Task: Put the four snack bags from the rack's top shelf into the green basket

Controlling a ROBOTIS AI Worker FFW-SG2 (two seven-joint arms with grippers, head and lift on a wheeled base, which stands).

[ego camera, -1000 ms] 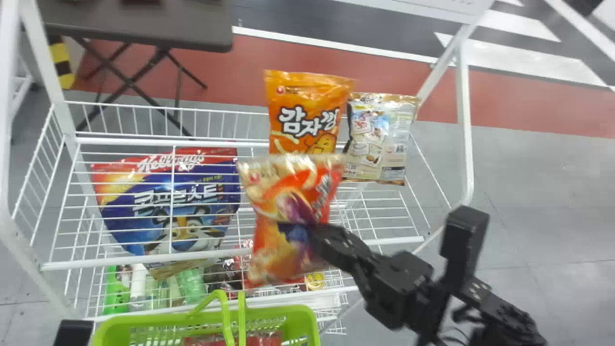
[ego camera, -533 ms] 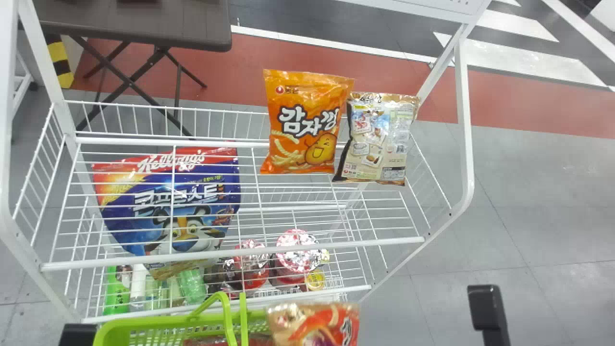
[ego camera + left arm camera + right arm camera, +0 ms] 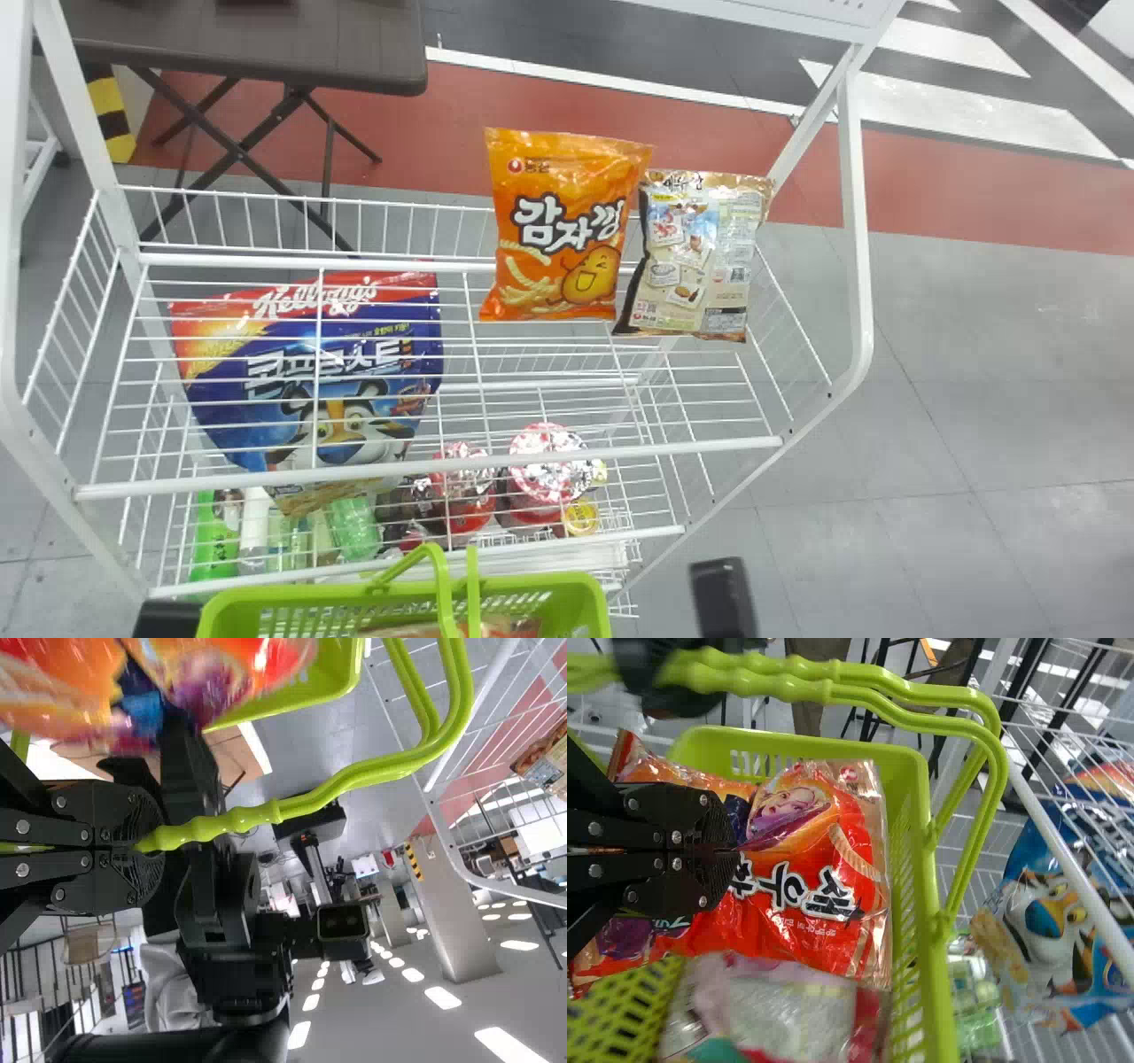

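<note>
From where I stood, the right hand (image 3: 735,850) was closed to a tight pinch on the red snack bag (image 3: 802,877), its fingertips biting into the crinkled printed face around the middle. The bag was down between the walls of the green basket (image 3: 532,585), so the hand was right over it and touching it, with bag spread out on either side of the pinch. Another packet (image 3: 775,1010), pale with some red, lay just beside it in the same basket.

The left hand (image 3: 159,842) was closed too, clamped around the basket's green handle (image 3: 337,784). That handle stood up above the rim. A dark piece of the right arm (image 3: 722,594) poked up to the right of the basket, and a bit of the left arm (image 3: 166,618) sat by its left corner.

Two more bags were on the top shelf of the white wire rack (image 3: 425,474), well apart from either hand: an orange bag (image 3: 567,230), and just to its right a beige bag (image 3: 695,257), its back turned our way. Through the wires I could see a big blue cereal bag (image 3: 310,381) lower down on the left, near some bottles and lidded cups (image 3: 545,470).
</note>
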